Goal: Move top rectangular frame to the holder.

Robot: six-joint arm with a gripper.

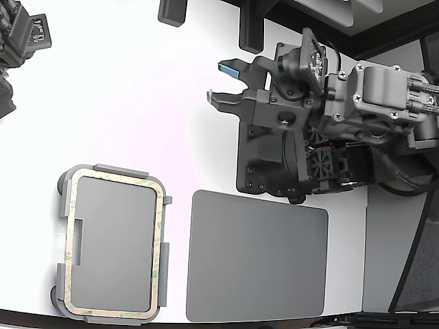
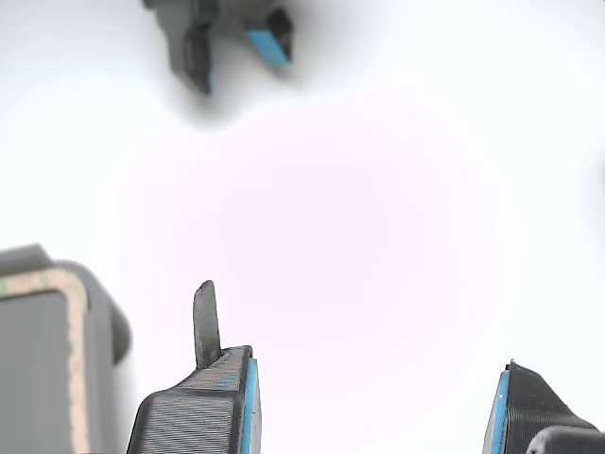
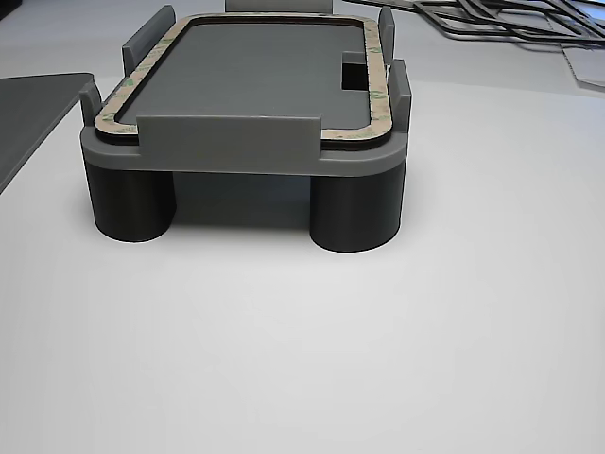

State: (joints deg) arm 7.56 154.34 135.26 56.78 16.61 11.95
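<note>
The tan-beige rectangular frame [image 1: 160, 233] lies flat in the light grey holder [image 1: 121, 170] at the lower left of the exterior view, seated inside the raised tabs. The other view shows the frame [image 3: 373, 76] resting on the holder [image 3: 246, 142], which stands on round feet. One frame corner [image 2: 74, 322] and the holder's edge [image 2: 106, 317] show in the wrist view. My gripper [image 1: 225, 83] is open and empty, well away from the holder, toward the exterior view's upper right of it. Its blue-padded fingers [image 2: 203, 407] stand wide apart over bare white table.
A dark grey flat mat [image 1: 257, 257] lies to the exterior view's right of the holder, also in the other view [image 3: 28, 113]. A second arm [image 1: 20, 41] sits at the exterior view's top left; its gripper [image 2: 236, 43] shows blurred. Several spare frames [image 3: 501, 24] lie behind.
</note>
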